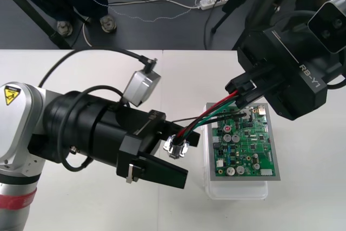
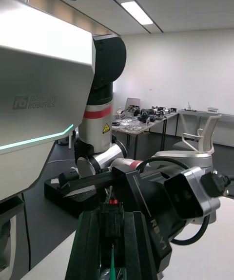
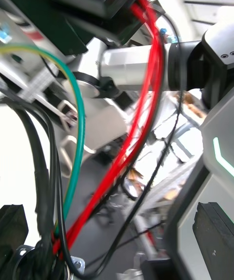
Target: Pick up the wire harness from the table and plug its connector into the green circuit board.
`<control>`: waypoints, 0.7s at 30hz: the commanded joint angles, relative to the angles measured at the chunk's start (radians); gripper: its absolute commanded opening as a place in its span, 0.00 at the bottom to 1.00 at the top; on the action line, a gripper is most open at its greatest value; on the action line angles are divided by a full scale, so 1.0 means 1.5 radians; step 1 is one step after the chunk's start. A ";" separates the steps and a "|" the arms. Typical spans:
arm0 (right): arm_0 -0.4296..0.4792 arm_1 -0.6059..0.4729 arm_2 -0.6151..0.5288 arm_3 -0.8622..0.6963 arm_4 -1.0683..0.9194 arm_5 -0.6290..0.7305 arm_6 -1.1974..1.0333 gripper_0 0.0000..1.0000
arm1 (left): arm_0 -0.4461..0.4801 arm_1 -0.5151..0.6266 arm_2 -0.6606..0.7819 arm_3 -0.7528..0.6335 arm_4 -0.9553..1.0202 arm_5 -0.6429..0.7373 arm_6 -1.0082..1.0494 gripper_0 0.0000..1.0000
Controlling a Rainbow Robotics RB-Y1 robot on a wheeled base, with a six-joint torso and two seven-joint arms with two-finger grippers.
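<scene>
hanging between the two grippers, the wire harness [image 1: 210, 115] spans the air above the table [image 1: 81, 74]. the right gripper [image 1: 242, 93] comes in from the far right and is clamped on the small black plug [image 2: 113, 224]; in the right wrist view the plug sits pinched between its two fingers, with a red and a green wire showing at it. the plug is not in the board; it is held above the middle of the far edge of the green circuit board [image 1: 246, 142], which lies flat on its white base [image 1: 238, 190]. from there the red, green and black wires curve down and left to the round metal socket [image 1: 177, 147]. the socket sits between the fingers of the left gripper [image 1: 186, 158], just left of the base. those fingers [image 3: 214, 233] stand wide apart, at the bottom corners of the left wrist view, so the left gripper looks open around the socket and not closed on it.
</scene>
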 commanded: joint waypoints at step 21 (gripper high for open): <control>0.208 -0.064 -0.131 -0.080 0.017 -0.003 -0.029 0.00 | 0.015 0.092 0.151 -0.024 0.049 0.048 -0.177 1.00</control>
